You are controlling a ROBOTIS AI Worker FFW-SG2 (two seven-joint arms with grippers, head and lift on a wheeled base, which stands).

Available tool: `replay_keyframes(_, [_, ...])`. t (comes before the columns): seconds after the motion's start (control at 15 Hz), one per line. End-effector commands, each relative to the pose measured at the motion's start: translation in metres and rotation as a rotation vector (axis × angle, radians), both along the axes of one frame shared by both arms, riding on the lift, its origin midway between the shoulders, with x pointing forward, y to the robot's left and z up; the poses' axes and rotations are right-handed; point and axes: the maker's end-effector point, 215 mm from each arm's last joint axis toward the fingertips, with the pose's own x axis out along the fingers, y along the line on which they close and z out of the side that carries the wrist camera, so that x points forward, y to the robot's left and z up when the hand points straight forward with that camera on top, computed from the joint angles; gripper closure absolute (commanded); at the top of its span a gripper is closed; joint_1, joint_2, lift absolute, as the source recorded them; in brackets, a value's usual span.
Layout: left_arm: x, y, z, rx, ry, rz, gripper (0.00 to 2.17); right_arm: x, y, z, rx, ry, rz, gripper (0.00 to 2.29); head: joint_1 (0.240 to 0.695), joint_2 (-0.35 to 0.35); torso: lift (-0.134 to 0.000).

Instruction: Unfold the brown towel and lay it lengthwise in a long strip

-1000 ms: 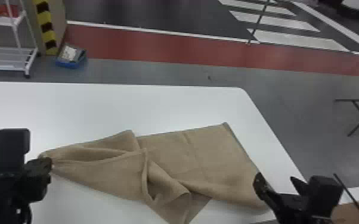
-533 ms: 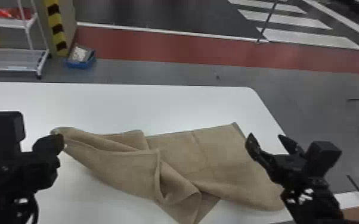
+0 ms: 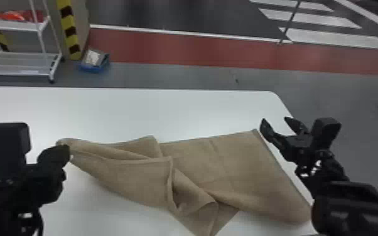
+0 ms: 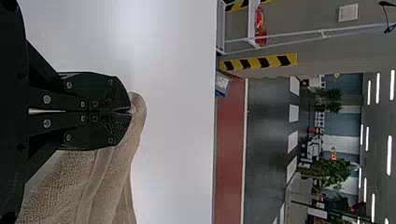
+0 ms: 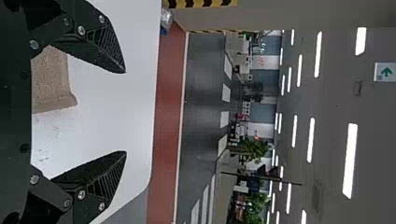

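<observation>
My left gripper [image 3: 66, 152] clamps the brown towel [image 3: 245, 163]; my right gripper [image 3: 274, 119], fingers apart, is near a far corner.

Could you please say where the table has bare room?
The white table has a broad bare strip between its far edge and the brown towel, and a smaller patch between the left arm and the towel's near side. It is crowded at the towel's left end, pinched in the left claw, and by its far right corner, near the open right claw.
</observation>
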Motion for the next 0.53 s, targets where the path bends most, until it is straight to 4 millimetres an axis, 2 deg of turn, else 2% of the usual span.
replay_keyframes(0.0, [0.000, 0.005, -0.004, 0.003, 0.008, 0.007, 1.36, 0.011, -0.008, -0.022, 0.024, 0.050, 0.032, 0.32, 0.695, -0.200, -0.123])
replay_keyframes(0.27, [0.002, 0.006, -0.015, 0.001, 0.024, -0.002, 1.36, 0.018, -0.004, -0.053, 0.062, 0.121, 0.086, 0.34, 0.695, -0.194, -0.123])
replay_keyframes(0.33, [0.004, 0.006, -0.018, 0.002, 0.030, -0.006, 1.36, 0.020, 0.004, -0.056, 0.040, 0.130, 0.098, 0.35, 0.695, -0.194, -0.123])
replay_keyframes(0.47, [0.006, 0.010, -0.022, 0.005, 0.036, -0.007, 1.36, 0.024, 0.006, -0.061, 0.037, 0.153, 0.094, 0.41, 0.695, -0.188, -0.123])
